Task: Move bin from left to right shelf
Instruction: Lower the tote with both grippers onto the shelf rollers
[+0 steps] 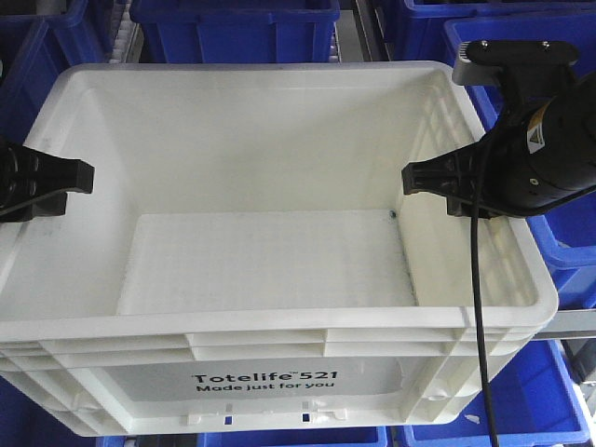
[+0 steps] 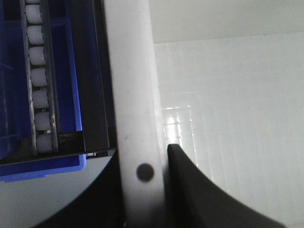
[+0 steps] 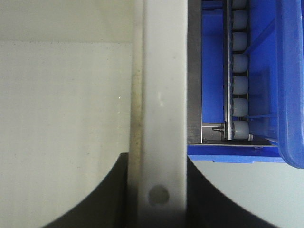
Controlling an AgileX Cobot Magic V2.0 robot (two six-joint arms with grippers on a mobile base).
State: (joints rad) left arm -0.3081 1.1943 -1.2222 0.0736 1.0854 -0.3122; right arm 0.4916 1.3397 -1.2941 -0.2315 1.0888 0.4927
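Front-facing view: the bin is held among blue bins. The left fingers and right fingers each clamp a side rim. The grasp looks done, while carrying to the right shelf and release seemingly remain.

Blue plastic bins are crowding the shelving: one blue bin is sitting far centre, a second bin is standing far left and a third bin is filling the right. White roller tracks are running alongside, and a grey shelf rail is crossing near right.
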